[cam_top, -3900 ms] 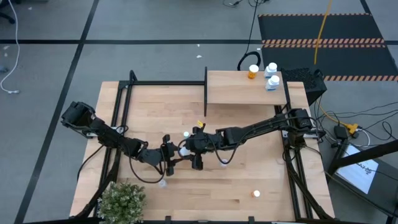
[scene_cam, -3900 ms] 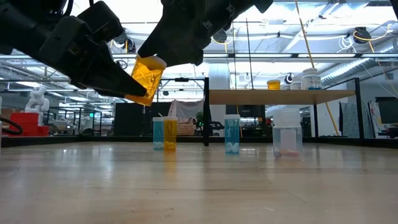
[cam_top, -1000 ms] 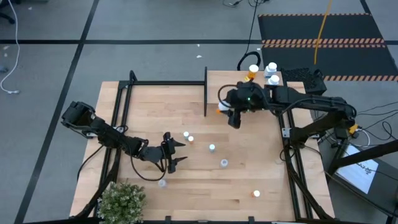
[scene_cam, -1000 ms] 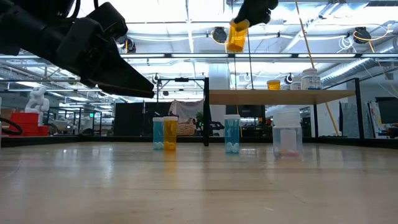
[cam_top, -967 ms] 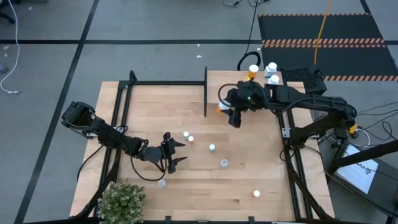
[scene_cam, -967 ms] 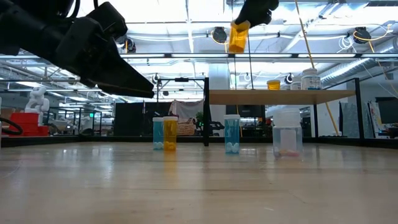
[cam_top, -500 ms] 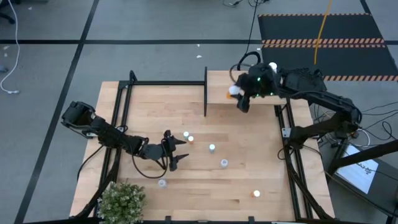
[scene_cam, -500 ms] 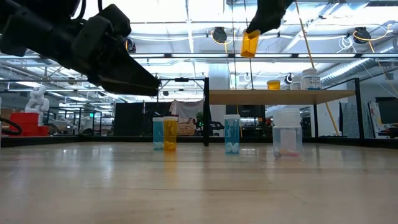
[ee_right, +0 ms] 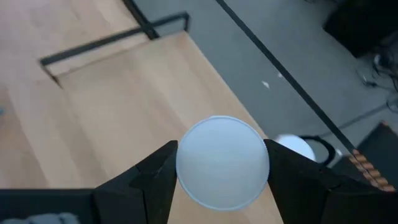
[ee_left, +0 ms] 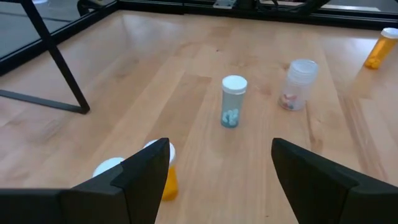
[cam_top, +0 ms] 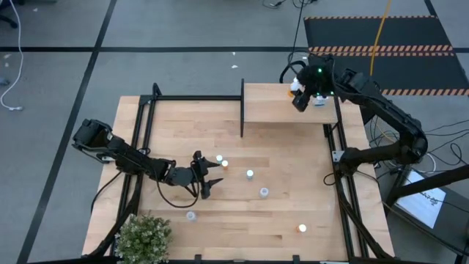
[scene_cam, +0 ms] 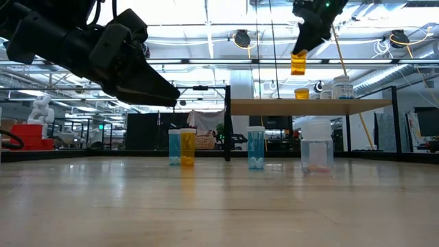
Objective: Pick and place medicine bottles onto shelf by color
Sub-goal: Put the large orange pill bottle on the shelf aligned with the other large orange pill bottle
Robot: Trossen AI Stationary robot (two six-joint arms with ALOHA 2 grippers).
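My right gripper hangs over the far right of the shelf and is shut on an orange medicine bottle with a white cap. An orange bottle and white-capped bottles stand on the shelf. My left gripper hovers open and low over the table's middle left, holding nothing. In front of it a pale blue bottle and a clear wider one stand upright. An orange bottle stands close by its finger. My right gripper pinches the orange bottle between its two fingers at the cap end, one finger on each side. The fingers slant down from above. The bottle's body hangs below them, nearly upright and clear of the shelf.
More bottles stand scattered on the table; one orange bottle stands apart. A potted plant sits at the near left corner. Black frame bars edge the shelf and the table.
My right gripper has swung toward the table's far right corner with the orange bottle, from the shelf's near left part to above the bottles at its far right. The bottle stays lifted in the same hold.
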